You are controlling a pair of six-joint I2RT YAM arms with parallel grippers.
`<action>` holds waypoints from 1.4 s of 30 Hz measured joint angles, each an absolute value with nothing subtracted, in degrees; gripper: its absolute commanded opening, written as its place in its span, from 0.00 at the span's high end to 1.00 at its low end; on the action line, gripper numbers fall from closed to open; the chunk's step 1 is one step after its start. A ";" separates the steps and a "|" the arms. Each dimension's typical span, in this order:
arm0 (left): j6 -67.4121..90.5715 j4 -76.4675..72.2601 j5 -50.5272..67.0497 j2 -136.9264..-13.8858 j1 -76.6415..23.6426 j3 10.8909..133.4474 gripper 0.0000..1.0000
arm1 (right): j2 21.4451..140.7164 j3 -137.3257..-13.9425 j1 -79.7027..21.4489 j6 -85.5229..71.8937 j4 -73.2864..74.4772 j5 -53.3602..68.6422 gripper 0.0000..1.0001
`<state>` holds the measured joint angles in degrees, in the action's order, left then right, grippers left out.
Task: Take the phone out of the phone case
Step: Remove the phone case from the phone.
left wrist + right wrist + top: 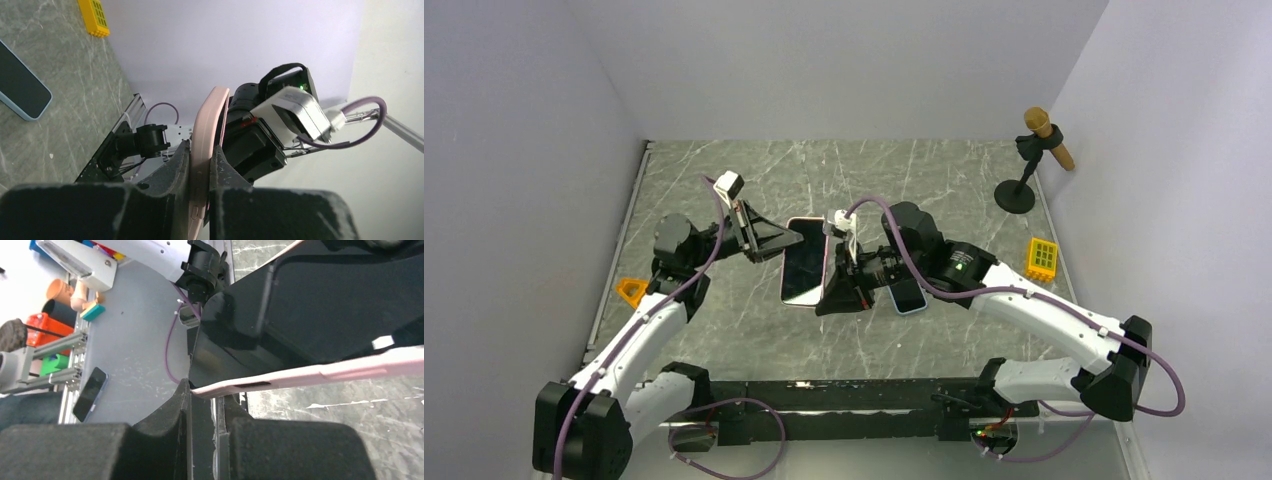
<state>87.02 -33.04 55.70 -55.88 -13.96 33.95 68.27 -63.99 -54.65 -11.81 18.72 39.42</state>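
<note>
Phone case (207,127) edge sits pinched in left claw (200,147), right claw (205,400) pinching it too.

No writing, brand, number or sign is readable in any of the views. A small white patch (382,342) sits on the black surface (325,300) just above the pink phone case (320,374), but it is too small and blurred to tell if it carries any letters.
</note>
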 measured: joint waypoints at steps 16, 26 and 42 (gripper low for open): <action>94.85 -31.62 50.37 -61.67 -14.72 30.50 1.00 | 65.87 -66.15 -57.36 -1.04 5.06 28.97 1.00; 96.71 -36.56 46.85 -58.17 -14.72 28.86 1.00 | 52.80 -46.24 -55.92 -29.08 -3.11 25.26 0.39; 98.24 -34.72 43.66 -54.46 -14.59 26.52 1.00 | 59.61 -45.82 -55.92 -39.70 -12.08 28.05 0.56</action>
